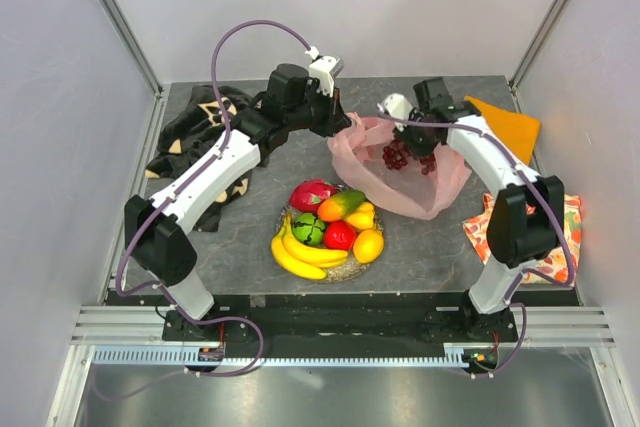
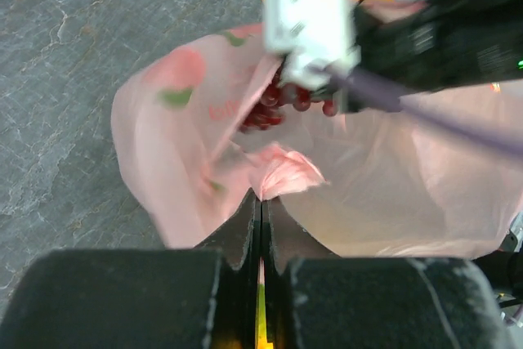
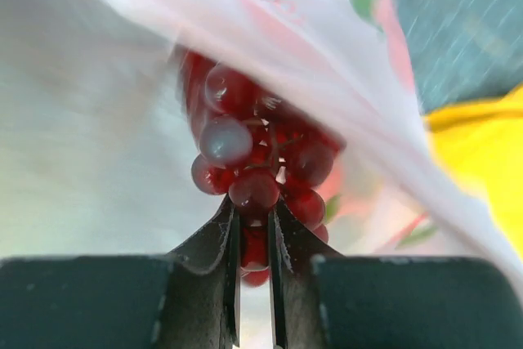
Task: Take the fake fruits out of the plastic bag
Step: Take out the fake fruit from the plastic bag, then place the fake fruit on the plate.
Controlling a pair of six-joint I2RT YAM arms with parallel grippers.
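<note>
the left gripper is pinching a fold of the plastic bag at its rim, its fingers pressed together on the film. the right gripper is sitting inside the bag's mouth and clamping the dark red grapes, one berry squeezed between its fingers. the bag is lying crumpled on the grey table, right of centre. the banana bunch, dragon fruit, green ball, red apple and yellow-orange pieces are sitting heaped on the glitter plate, just beside the bag. an orange cloth is lying behind the bag.
</note>
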